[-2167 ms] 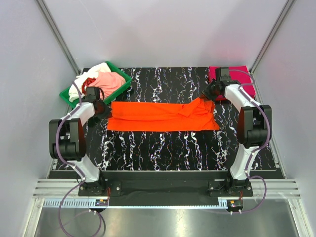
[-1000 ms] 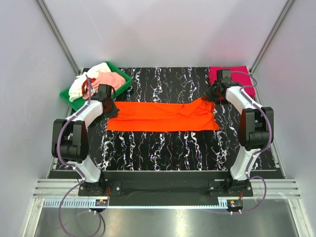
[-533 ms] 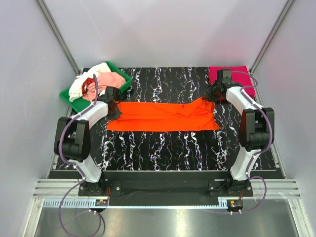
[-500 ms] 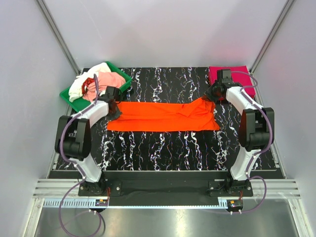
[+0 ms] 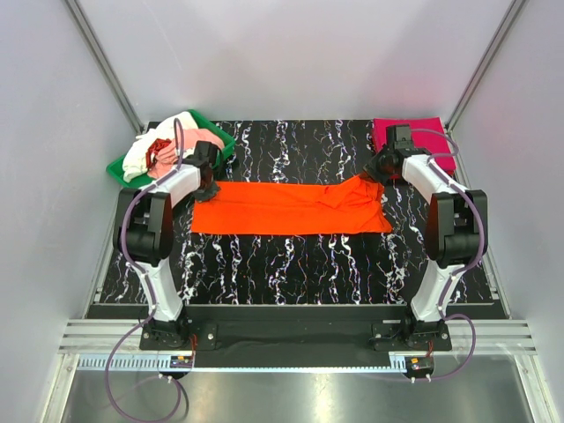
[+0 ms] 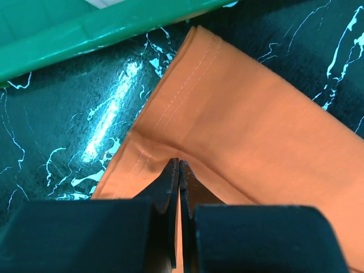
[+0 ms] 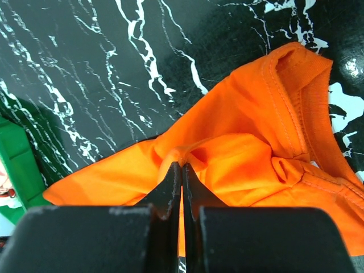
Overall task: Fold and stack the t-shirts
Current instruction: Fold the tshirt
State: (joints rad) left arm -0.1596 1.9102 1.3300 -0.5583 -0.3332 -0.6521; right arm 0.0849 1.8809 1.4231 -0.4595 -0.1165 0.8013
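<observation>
Orange t-shirt (image 5: 291, 208) lies across the middle of the dark marbled counter (image 5: 291, 273), folded into a long flat band running left to right; left end straight-edged and smooth, right end bunched and rumpled.

Left claw (image 6: 178, 165) sits at the band's far left corner; clenched, fingers pressed together with nothing held, the tips at the orange cloth beside the stitched hem; the cloth lies flat under the tips; the corner just beyond lies flat on the counter.

Right claw (image 7: 181, 166) is at the far right corner; clenched on a small raised fold of the same shirt; collar (image 7: 287, 122) lies just right of the pinch, curled open, with loose wrinkles around it.

Both arms reach in from the outer sides, one claw at each end of the shirt's far edge.

Green tray (image 5: 117, 167) stands at the far left corner of the counter, set at an angle; its near rim is close to the left claw and the shirt's corner but not touching the cloth, seen from the left wrist.

In the tray, heaped unfolded: white t-shirt (image 5: 141, 152) spilling over the left rim; red t-shirt (image 5: 161, 150) in the middle, mostly buried; pale pink t-shirt (image 5: 204, 138) on the right side.

Magenta t-shirt (image 5: 423, 132) lies folded flat at the far right corner of the counter, partly behind the right arm; apart from the orange shirt.
</observation>
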